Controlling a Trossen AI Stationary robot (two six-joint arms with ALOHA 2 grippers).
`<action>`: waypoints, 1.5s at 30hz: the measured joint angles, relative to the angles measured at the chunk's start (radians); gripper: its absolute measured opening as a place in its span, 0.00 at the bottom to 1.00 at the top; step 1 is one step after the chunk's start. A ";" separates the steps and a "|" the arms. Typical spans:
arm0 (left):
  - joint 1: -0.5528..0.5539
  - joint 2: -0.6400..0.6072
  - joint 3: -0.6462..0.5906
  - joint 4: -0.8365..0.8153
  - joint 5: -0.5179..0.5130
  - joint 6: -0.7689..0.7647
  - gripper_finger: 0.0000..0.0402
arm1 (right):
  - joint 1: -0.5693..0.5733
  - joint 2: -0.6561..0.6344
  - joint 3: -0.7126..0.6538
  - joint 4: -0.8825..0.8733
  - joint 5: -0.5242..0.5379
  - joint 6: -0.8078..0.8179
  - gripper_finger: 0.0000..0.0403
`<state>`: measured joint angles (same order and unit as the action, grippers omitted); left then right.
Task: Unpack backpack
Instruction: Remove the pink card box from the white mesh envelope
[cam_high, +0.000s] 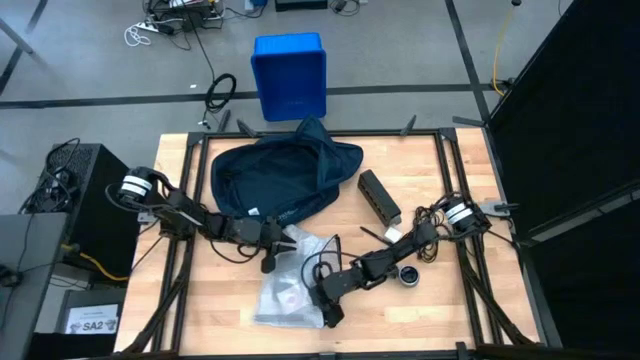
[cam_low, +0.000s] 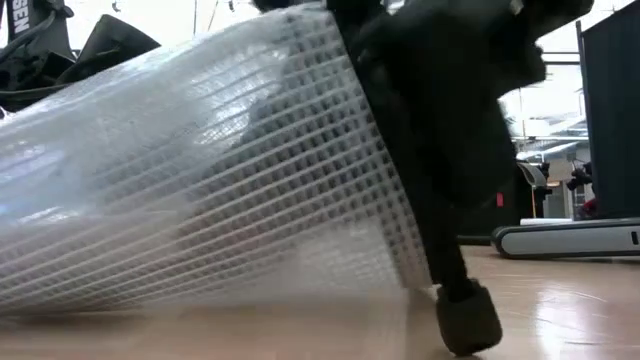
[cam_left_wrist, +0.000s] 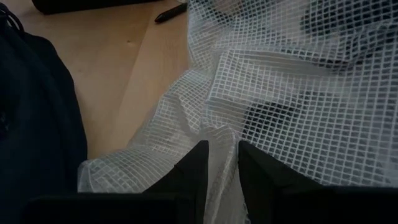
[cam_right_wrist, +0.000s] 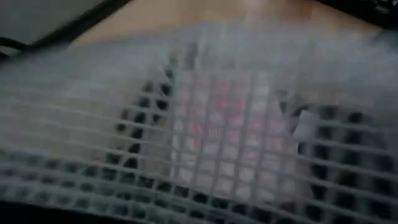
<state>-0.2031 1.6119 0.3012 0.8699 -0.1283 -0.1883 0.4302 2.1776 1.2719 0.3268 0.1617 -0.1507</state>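
Backpack: the dark navy backpack (cam_high: 275, 178) lies flat near the far edge of the desk (cam_high: 460, 310), in the middle, with its top flopped open.
Things already out: a clear mesh pouch (cam_high: 285, 285) lies in front of the bag. A long black box (cam_high: 379, 196), a black pen (cam_high: 375, 236) and a small round thing (cam_high: 409, 275) lie to the right of the bag.
Left gripper: the left gripper (cam_high: 270, 244) sits between the bag and the pouch. Its jaws are nearly closed and pinch a fold at the pouch's edge.
Right gripper: the right gripper (cam_high: 330, 312) is low on the near right side of the pouch. Its jaws are wide apart. I cannot tell if they hold anything.
How far along: I think the job is well on its way, since several things are out. I cannot see inside the bag, so there may be more to take out. The pouch looks like the thing being moved now.
Blue bin: a blue plastic bin (cam_high: 290, 75) stands on the floor past the desk.
High view only: it shows the whole bag, both arms and the loose things.
Left wrist view only: it shows the pinch up close and dark shapes inside the pouch.
Low view only: it shows the pouch lifted up at one end, with a dark fingertip (cam_low: 470, 318) touching the desk.
Right wrist view only: it shows a white and pink box or card behind the mesh, very close.
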 joint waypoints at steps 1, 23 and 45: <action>0.000 0.000 0.000 -0.001 0.000 0.000 0.15 | -0.003 0.015 0.008 -0.003 0.003 0.006 0.97; 0.000 0.000 0.000 -0.001 0.003 0.000 0.15 | 0.004 0.035 0.019 0.044 0.025 0.021 0.69; 0.000 0.000 0.000 -0.007 0.003 -0.003 0.15 | 0.086 -0.268 0.019 -0.825 0.213 0.340 0.69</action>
<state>-0.2031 1.6116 0.3012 0.8631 -0.1257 -0.1913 0.5165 1.9095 1.2907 -0.4979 0.3744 0.1892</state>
